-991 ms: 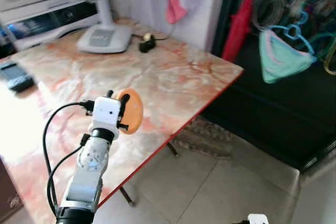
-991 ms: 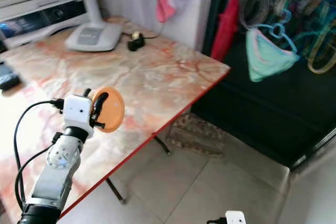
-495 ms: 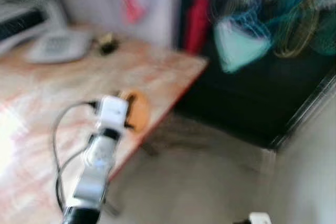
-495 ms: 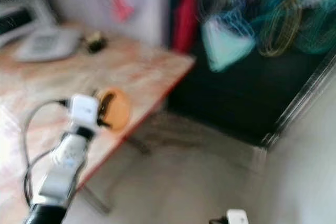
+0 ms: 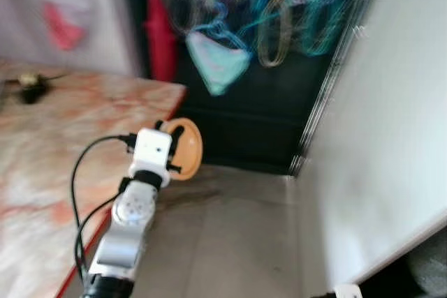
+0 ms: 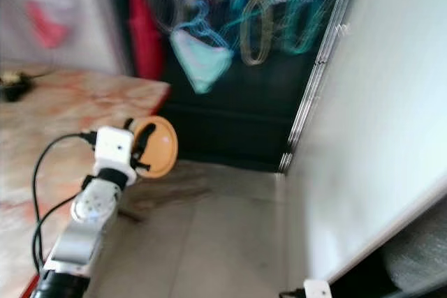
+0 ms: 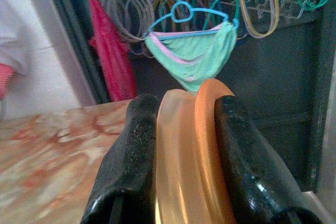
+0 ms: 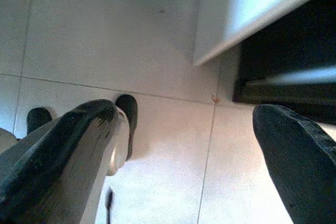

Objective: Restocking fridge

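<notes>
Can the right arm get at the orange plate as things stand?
Probably not. The right pincer hangs low, open above the floor tiles, while the orange plate sits clamped in the raised left pincer on the far side.

Left claw (image 7: 184, 145) raised ahead, fingers clamped together; right claw (image 8: 189, 150) low, fingers spread wide.

The round orange disc (image 7: 191, 156) looked like smooth, faintly translucent plastic with a soft sheen. The left claw (image 7: 184, 150) pinched it between black fingers (image 7: 131, 166) of a finely grained, matt, rubbery finish. The marble-patterned pink and cream bench (image 5: 49, 137) was polished and glossy. The pale tiled floor (image 8: 115, 40) was smooth with a dull shine. The mint-green garment (image 7: 194, 56) was soft cloth on a glossy blue plastic hanger (image 7: 181, 11). The left arm's silver casing (image 5: 133, 207) appeared metallic.
</notes>
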Robot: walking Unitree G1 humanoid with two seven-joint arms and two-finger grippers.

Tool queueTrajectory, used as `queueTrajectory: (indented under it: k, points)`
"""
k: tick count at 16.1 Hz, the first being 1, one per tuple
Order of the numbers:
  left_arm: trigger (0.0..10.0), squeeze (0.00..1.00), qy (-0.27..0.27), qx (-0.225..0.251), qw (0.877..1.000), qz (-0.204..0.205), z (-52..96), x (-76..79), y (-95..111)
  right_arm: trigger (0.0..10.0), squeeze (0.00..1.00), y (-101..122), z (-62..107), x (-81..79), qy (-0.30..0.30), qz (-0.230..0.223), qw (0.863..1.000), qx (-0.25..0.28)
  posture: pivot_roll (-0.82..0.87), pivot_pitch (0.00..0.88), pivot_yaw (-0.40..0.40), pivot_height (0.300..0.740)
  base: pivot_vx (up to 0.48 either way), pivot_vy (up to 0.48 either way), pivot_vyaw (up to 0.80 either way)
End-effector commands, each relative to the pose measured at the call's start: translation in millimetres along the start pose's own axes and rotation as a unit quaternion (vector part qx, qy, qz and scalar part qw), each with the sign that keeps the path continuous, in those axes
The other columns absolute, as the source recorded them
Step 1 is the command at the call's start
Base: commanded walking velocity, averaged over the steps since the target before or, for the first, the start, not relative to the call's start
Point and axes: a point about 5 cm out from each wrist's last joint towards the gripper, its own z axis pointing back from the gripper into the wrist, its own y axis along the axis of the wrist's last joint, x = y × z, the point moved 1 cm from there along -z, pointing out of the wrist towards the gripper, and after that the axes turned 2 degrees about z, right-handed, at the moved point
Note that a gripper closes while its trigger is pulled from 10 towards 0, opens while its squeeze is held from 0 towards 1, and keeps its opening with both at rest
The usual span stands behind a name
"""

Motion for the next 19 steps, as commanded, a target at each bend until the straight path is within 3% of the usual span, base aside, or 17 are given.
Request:
queueTrajectory:
  k: [1, 5, 6, 8, 9, 11, 13, 15, 16, 19]
  points:
    - [10.0, 0.00, 0.023, 0.000, 1.000, 0.002, -0.6, -12.5, -0.1, 10.0, 0.00, -3.8, 0.0, -4.0, 0.005, -0.002, 1.000, -0.006, 0.05, 0.000, 0.004, 0.740, 0.000, 0.000, -0.72]
    - [10.0, 0.00, 0.077, -0.082, 0.992, 0.059, 2.9, -32.6, -37.1, 10.0, 0.00, -0.9, -0.7, -5.3, 0.009, -0.002, 1.000, -0.004, 0.04, 0.000, 0.007, 0.740, 0.000, 0.000, -0.72]
    - [10.0, 0.00, 0.099, -0.129, 0.983, 0.089, 8.8, -40.4, -62.1, 10.0, 0.00, 0.9, -1.1, -5.9, 0.009, -0.001, 1.000, -0.002, 0.04, 0.000, 0.011, 0.740, 0.000, 0.000, -0.72]
    - [10.0, 0.00, 0.118, -0.190, 0.967, 0.123, 21.0, -45.6, -93.1, 10.0, 0.00, 3.3, -1.6, -6.4, 0.009, -0.002, 1.000, 0.000, 0.02, 0.000, 0.015, 0.740, 0.000, 0.000, -0.72]
    - [10.0, 0.00, 0.109, -0.244, 0.954, 0.140, 32.9, -42.7, -116.8, 10.0, 0.00, 5.0, -2.0, -6.6, 0.008, -0.003, 1.000, 0.001, 0.00, 0.000, 0.016, 0.740, 0.000, 0.000, -0.71]
    - [10.0, 0.00, 0.102, -0.303, 0.937, 0.140, 50.5, -37.2, -141.9, 10.0, 0.00, 7.1, -2.5, -7.2, 0.006, -0.005, 1.000, 0.001, -0.02, 0.000, 0.021, 0.740, 0.000, 0.000, -0.72]
    - [10.0, 0.00, 0.102, -0.340, 0.921, 0.158, 62.9, -32.2, -156.7, 10.0, 0.00, 7.7, -2.9, -8.7, 0.004, -0.009, 1.000, 0.001, -0.03, 0.000, 0.031, 0.740, 0.000, 0.000, -0.72]
    - [10.0, 0.00, 0.088, -0.367, 0.914, 0.150, 72.2, -26.9, -166.8, 10.0, 0.00, 7.6, -3.2, -10.6, 0.005, -0.010, 1.000, 0.000, -0.03, 0.000, 0.035, 0.740, 0.000, 0.000, -0.72]
    - [10.0, 0.00, 0.085, -0.398, 0.901, 0.153, 84.7, -22.7, -177.3, 10.0, 0.00, 7.8, -3.6, -13.3, 0.007, -0.014, 1.000, 0.000, -0.05, 0.000, 0.039, 0.740, 0.000, 0.000, -0.72]
    - [10.0, 0.00, 0.089, -0.411, 0.893, 0.159, 90.0, -21.1, -181.7, 10.0, 0.00, 9.0, -3.9, -14.7, 0.008, -0.016, 1.000, 0.003, -0.06, 0.000, 0.041, 0.740, 0.000, 0.000, -0.72]
